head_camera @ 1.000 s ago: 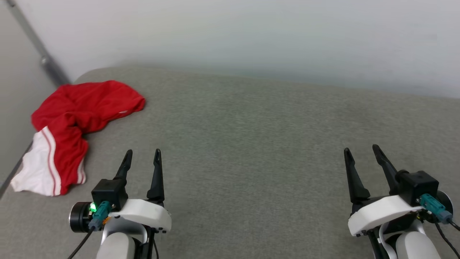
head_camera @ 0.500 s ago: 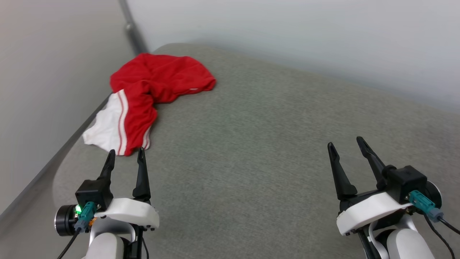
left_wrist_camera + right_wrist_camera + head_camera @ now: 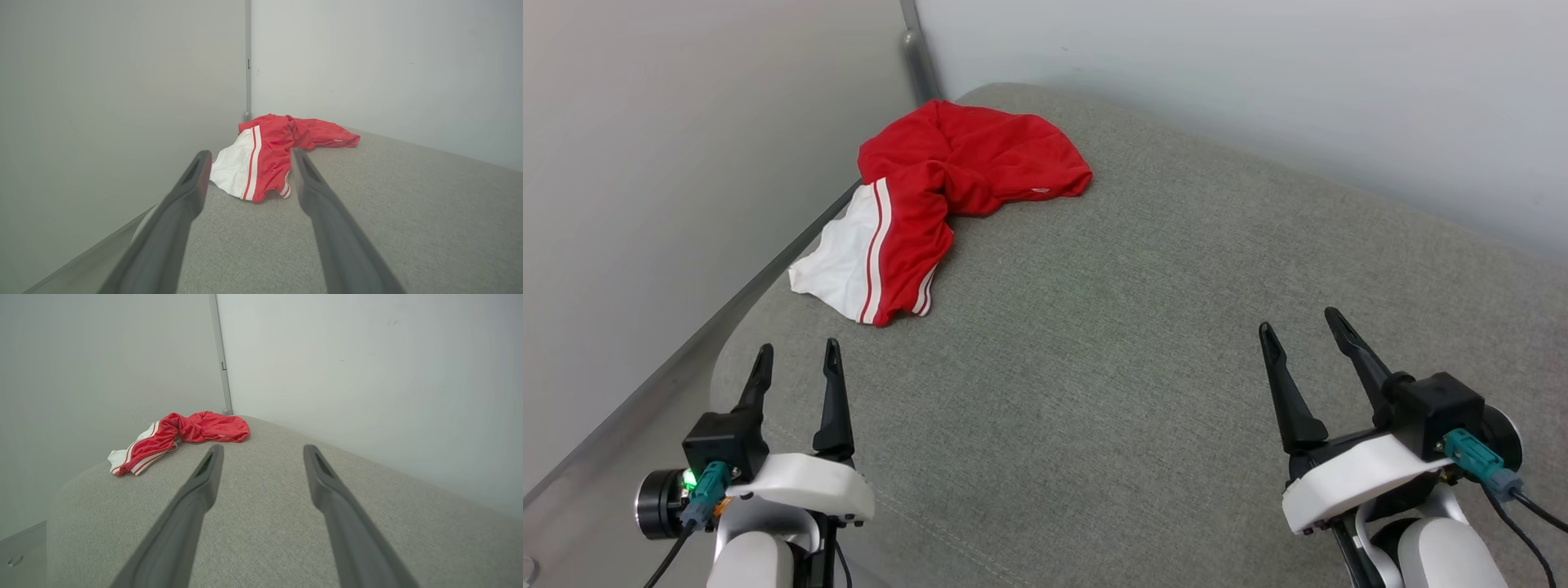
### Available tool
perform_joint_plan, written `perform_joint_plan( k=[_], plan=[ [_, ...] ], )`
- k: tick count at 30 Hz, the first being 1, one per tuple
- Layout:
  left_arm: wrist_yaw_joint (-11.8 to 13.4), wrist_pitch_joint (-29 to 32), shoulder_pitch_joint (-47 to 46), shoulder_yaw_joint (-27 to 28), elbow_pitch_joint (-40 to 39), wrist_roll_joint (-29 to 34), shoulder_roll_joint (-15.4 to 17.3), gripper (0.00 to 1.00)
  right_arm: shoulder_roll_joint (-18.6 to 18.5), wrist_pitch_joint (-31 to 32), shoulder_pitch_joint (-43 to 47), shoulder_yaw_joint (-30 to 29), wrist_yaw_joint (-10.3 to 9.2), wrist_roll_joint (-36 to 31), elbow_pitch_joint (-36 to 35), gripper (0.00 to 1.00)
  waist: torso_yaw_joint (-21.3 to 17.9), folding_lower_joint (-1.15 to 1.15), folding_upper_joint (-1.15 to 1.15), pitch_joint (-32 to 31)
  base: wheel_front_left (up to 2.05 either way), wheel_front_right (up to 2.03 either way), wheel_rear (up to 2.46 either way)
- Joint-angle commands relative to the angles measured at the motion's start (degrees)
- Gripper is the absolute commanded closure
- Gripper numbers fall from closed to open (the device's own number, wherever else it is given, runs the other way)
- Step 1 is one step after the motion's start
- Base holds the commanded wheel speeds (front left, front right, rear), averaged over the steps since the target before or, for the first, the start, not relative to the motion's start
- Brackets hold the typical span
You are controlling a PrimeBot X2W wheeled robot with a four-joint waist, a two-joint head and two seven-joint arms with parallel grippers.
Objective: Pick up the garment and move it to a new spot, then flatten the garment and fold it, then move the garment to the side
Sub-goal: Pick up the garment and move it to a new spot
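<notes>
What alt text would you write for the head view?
A crumpled red T-shirt with a white sleeve lies at the far left of a grey surface. The left gripper and right gripper hover open in the foreground, clear of it.

Heaped garment [image 3: 964, 175] (white sleeve [image 3: 837, 261] nearest) — far-left corner of grey cushion [image 3: 1143, 343]

- garment [image 3: 947, 192]: on the padded surface [image 3: 1094, 367], at its far-left corner, beside the left wall [image 3: 686, 163] and just before the corner post [image 3: 920, 57].
- back wall [image 3: 1258, 98]: behind the padded surface.
- left gripper [image 3: 798, 347]: near left, short of the garment, apart from it.
- right gripper [image 3: 1298, 319]: near right, well apart from the garment.
</notes>
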Motion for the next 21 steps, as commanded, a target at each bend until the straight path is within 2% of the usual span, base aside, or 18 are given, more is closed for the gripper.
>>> perform_joint_plan(
  k=[1, 7, 14, 18, 19, 21],
  plan=[
    [-0.14, -0.15, -1.04, 0.11, 0.11, 0.37, -0.07, 0.00, 0.08, -0.03, -0.71, 0.00, -0.01, -0.40, -0.32, 0.00, -0.01, 0.00, 0.00, 0.11, 0.00, 0.00, 0.00],
    [-0.80, -0.15, -6.24, 0.12, 2.59, 0.87, 0.80, 0.00, 0.08, 1.08, -1.69, 0.14, -0.02, -1.50, -1.95, 0.00, -1.71, 0.00, 0.00, 2.22, 0.00, 0.00, 0.00],
    [-2.02, 1.35, -18.07, 1.18, 9.11, -0.92, 3.97, 0.00, 0.05, 2.77, -3.97, 0.24, -0.02, -2.68, -4.45, 0.00, -5.40, 0.00, 0.00, 6.87, 0.00, 0.00, 0.00],
    [-3.09, 8.94, -28.68, 2.08, 15.08, -3.22, 9.17, 0.00, -0.28, 3.82, -6.83, 0.73, -0.02, -3.17, -7.07, 0.00, -10.16, 0.00, 0.00, 12.84, 0.00, 0.00, 0.00],
    [-3.09, 8.94, -28.68, 2.08, 15.08, -3.22, 9.17, 0.00, -0.28, 3.82, -6.83, 0.73, -0.02, -3.17, -7.07, 0.00, -10.16, 0.00, 0.00, 12.84, 0.00, 0.00, 0.00],
    [-3.50, 12.76, -32.28, 2.46, 16.74, -4.40, 11.24, 0.00, -0.51, 4.16, -7.91, 0.94, -0.02, -2.90, -7.93, 0.00, -12.19, 0.00, 0.00, 15.44, 0.00, 0.00, 0.00]
  ],
)
